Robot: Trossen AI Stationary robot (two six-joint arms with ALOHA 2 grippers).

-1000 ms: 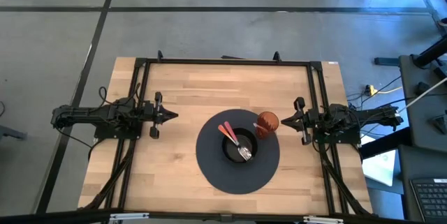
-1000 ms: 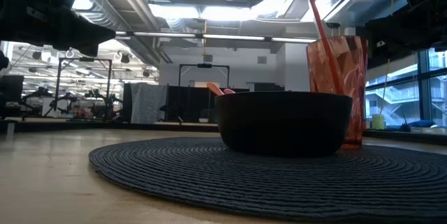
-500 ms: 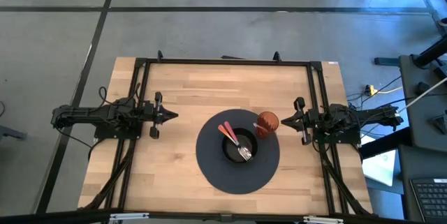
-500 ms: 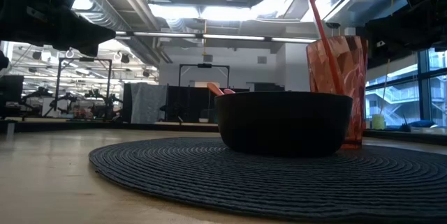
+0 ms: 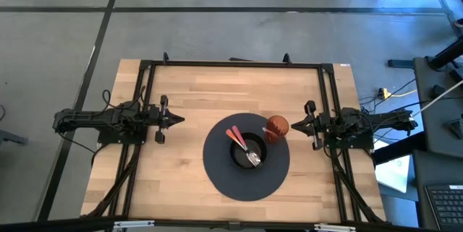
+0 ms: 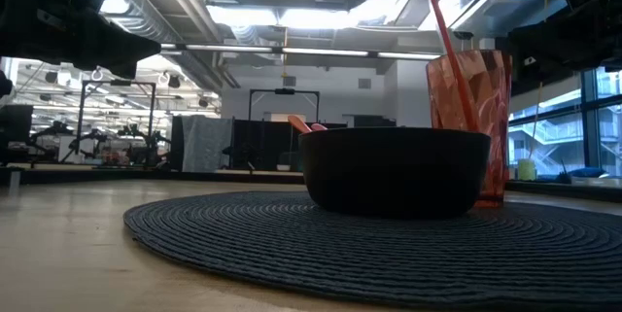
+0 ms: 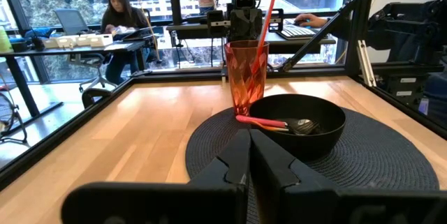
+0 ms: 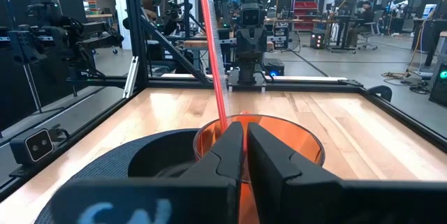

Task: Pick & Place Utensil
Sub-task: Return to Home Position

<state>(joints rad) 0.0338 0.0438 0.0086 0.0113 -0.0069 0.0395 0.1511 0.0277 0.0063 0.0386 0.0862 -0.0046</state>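
A black bowl (image 5: 248,152) stands in the middle of a round dark placemat (image 5: 217,170). In the bowl lie a silver fork head (image 5: 253,160) and two utensils with pink and orange handles (image 5: 234,136); the handles lean over the bowl's far-left rim (image 7: 262,121). An orange-red cup (image 5: 277,127) with a red straw (image 8: 215,63) stands on the mat at the bowl's far right. My left gripper (image 5: 179,120) hangs shut at the table's left, pointing level at the bowl. My right gripper (image 5: 293,125) hangs shut at the right, just beside the cup.
A black metal frame (image 5: 231,63) runs around the wooden table top (image 5: 188,87). Bare wood lies along the far side and in front of the left gripper. A person (image 7: 122,15) sits at a desk in the room beyond the table.
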